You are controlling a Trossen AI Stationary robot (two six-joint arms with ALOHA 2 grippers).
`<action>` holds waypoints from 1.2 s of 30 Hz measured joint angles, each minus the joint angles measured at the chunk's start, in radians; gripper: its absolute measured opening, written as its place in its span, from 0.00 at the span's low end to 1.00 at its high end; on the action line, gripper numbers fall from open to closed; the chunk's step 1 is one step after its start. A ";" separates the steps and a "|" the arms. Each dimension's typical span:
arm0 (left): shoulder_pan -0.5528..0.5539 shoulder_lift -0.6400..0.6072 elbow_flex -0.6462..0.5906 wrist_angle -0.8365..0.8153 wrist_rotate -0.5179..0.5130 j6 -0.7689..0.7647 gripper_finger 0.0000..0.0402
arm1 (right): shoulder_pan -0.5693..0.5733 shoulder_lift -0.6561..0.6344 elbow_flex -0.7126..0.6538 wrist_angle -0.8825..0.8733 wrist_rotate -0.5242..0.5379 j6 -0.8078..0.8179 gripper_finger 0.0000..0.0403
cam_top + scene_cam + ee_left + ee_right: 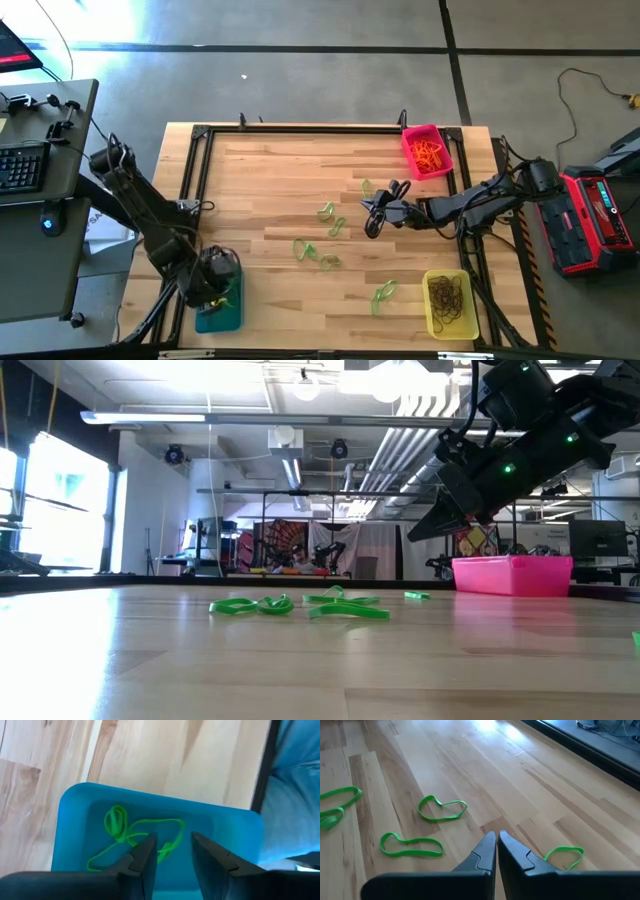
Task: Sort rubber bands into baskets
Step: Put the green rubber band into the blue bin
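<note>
The teal basket stands at the table's near left corner with green rubber bands lying loose on its floor. My left gripper hovers over it, pointing steeply down, open, with nothing between its fingers. Several more green rubber bands lie flat on the wood mid-table. My right gripper is shut and hangs above the table beside them, right of centre, holding nothing. The pink basket holds orange bands. The yellow basket holds dark bands.
A black metal frame runs round the wooden tabletop. The pink basket stands at the far right, the yellow one at the near right. A desk with a keyboard is off the table's left, and a red and black device off its right.
</note>
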 joint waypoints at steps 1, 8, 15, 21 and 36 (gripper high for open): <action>0.000 -0.013 0.000 0.000 -0.002 0.001 0.27 | 0.000 0.000 0.000 -0.001 0.000 -0.008 0.02; 0.035 -0.094 0.000 0.000 -0.041 0.045 0.27 | 0.000 0.000 0.000 -0.007 0.000 -0.108 0.02; 0.187 -0.118 0.000 0.007 -0.129 0.263 0.26 | 0.000 0.000 0.000 -0.007 0.000 -0.104 0.02; 0.392 -0.111 0.000 0.063 -0.144 0.475 0.24 | 0.000 0.000 0.000 -0.007 0.000 -0.176 0.02; 0.687 0.007 0.001 0.388 -0.134 0.860 0.21 | 0.000 0.000 0.000 0.000 -0.032 -0.178 0.02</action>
